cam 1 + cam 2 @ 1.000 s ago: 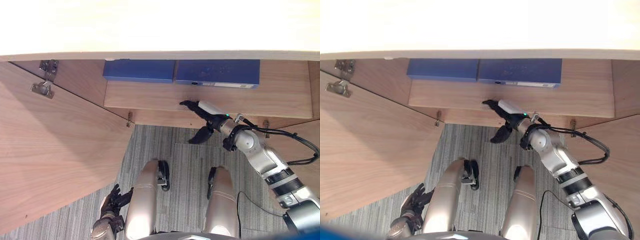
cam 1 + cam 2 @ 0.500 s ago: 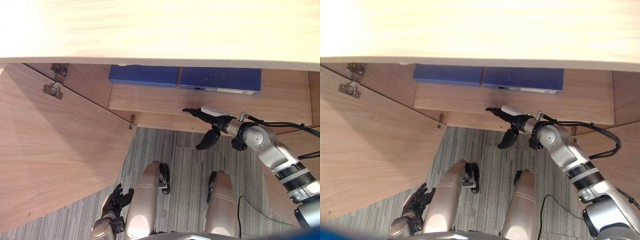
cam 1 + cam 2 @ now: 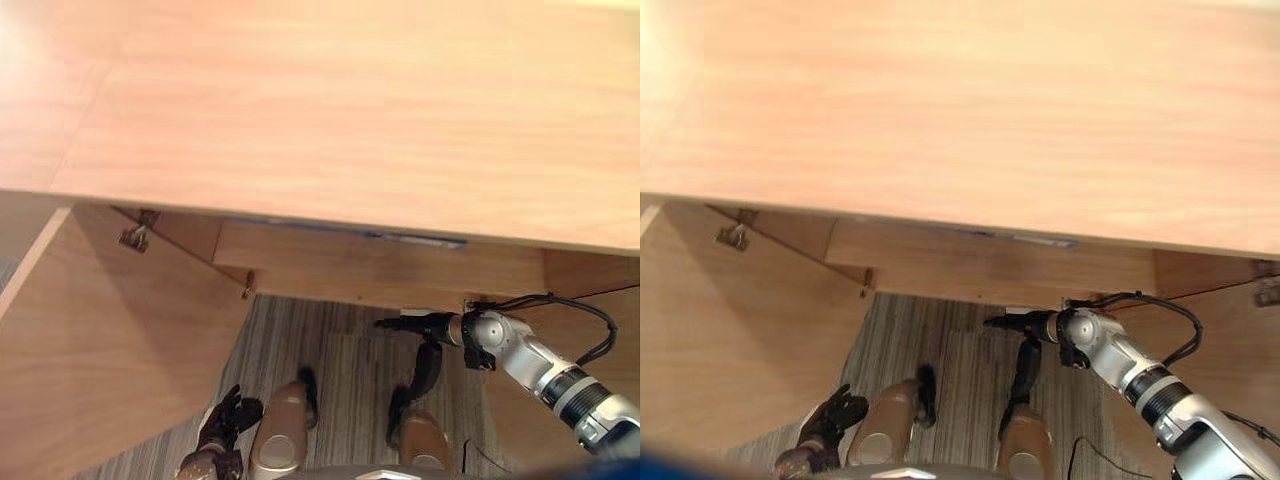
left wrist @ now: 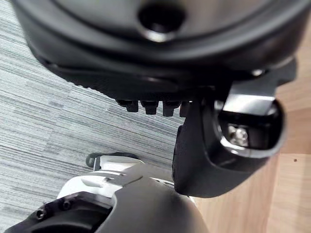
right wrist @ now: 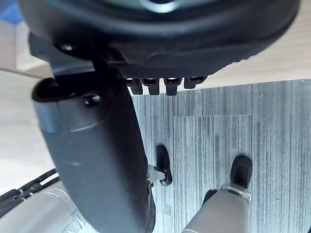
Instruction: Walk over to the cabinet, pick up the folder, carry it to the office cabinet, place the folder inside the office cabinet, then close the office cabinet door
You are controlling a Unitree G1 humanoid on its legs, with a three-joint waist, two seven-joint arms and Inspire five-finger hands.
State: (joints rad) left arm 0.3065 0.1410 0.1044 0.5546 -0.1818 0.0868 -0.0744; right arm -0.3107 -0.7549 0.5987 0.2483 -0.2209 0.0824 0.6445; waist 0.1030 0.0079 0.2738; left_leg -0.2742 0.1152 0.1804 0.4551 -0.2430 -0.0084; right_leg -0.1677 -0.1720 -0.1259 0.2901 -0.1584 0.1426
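Two dark blue folders (image 3: 330,228) lie flat on the cabinet shelf (image 3: 340,268); just a thin blue strip of them shows under the overhanging cabinet top (image 3: 320,110). My right hand (image 3: 418,326) hovers over the carpet just in front of the shelf's lower edge, open, fingers straight and pointing left, thumb hanging down, holding nothing. In the right wrist view its thumb (image 5: 92,160) stands out over the carpet and a blue corner of a folder (image 5: 8,12) shows. My left hand (image 3: 226,420) hangs low by the open left door, relaxed and empty.
The left cabinet door (image 3: 100,350) stands wide open, with a metal hinge (image 3: 134,236) at its inner edge. The right door (image 3: 545,410) is open behind my right forearm. Striped grey carpet (image 3: 300,335) lies in front of the cabinet.
The camera has swung, so the cabinet top now covers most of the view and nearly hides the folders. My right hand has drawn back from the shelf edge, still open.
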